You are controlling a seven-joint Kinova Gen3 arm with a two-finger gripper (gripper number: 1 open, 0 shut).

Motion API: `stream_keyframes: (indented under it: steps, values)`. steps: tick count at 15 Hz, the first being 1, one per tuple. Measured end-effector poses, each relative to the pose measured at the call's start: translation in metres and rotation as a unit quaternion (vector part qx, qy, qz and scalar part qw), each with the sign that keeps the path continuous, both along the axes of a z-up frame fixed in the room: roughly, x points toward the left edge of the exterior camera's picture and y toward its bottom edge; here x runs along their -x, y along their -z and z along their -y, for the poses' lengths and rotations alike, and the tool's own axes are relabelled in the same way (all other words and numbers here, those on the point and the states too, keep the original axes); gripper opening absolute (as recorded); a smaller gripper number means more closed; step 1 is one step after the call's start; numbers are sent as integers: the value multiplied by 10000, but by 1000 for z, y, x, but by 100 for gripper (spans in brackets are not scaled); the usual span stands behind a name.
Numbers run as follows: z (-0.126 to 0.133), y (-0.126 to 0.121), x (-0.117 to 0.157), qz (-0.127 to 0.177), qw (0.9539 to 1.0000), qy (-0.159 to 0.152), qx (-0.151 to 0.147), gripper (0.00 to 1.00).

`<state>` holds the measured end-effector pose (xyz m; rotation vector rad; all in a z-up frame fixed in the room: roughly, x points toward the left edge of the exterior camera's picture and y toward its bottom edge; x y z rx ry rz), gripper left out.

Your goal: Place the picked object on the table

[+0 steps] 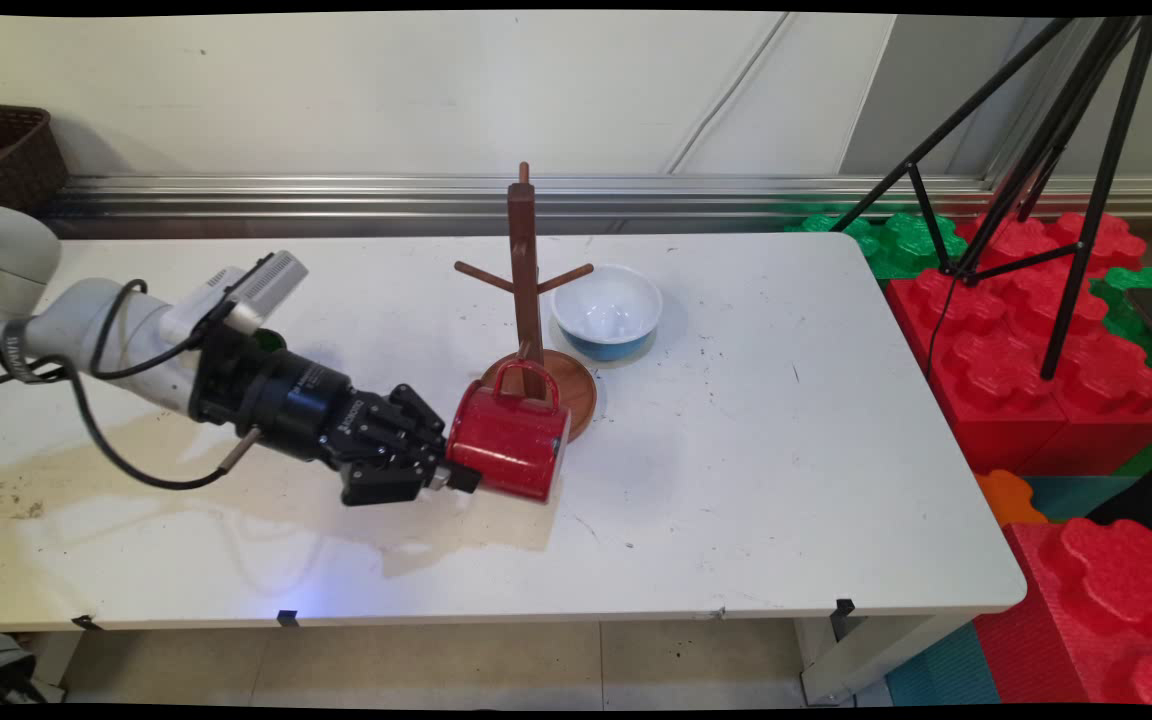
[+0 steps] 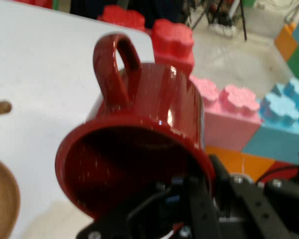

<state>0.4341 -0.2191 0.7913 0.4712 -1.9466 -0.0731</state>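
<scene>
A wooden mug tree (image 1: 528, 290), white bowl (image 1: 606, 311), and tripod (image 1: 1046, 160) stand around.

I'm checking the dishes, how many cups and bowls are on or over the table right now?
3. A red mug is held on its side in the gripper, beside the wooden mug tree. A white and blue bowl sits right of the tree, and a green mug is behind the arm.

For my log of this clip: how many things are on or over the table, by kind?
Mugs: 2, the red mug, held on its side by the gripper, and a green mug behind the arm
Mug trees: 1, the wooden mug tree
Bowls: 1, the blue and white bowl
Total: 4
</scene>
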Motion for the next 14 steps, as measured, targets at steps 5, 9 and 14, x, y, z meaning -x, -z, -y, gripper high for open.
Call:
stream_keyframes:
  steps: [5,9,14]
  values:
    - [-11,-8,-7,86,9999,137,-19,0]
    - [-21,-16,-18,232,9995,230,12,0]
    - [-29,-27,-35,490,9983,292,117,0]
